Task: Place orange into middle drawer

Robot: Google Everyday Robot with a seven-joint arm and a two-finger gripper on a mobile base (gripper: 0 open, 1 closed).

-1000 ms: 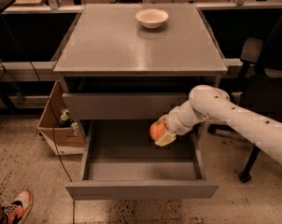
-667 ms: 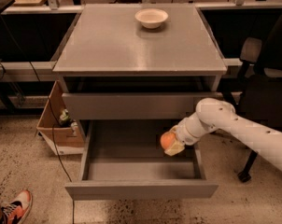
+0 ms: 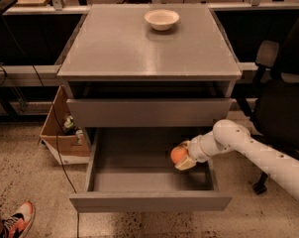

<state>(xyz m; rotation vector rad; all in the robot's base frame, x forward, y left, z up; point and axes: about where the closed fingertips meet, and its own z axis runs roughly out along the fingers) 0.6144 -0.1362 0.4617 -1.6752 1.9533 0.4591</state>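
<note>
The orange [image 3: 178, 154] is a small round fruit held in my gripper [image 3: 183, 157], which is starting to open. The white arm reaches in from the right. The gripper and orange are inside the open middle drawer [image 3: 149, 201], at its right side, low over the drawer floor. The drawer is pulled far out below the closed grey drawer front above it [image 3: 148, 112].
A cream-white bowl [image 3: 162, 19] sits at the back of the grey cabinet top [image 3: 139, 48]. A cardboard box [image 3: 60, 133] stands left of the cabinet. A black office chair [image 3: 283, 98] is at the right. A shoe [image 3: 16, 221] shows at bottom left.
The gripper with the orange has moved down and a little right, deeper into the open middle drawer.
</note>
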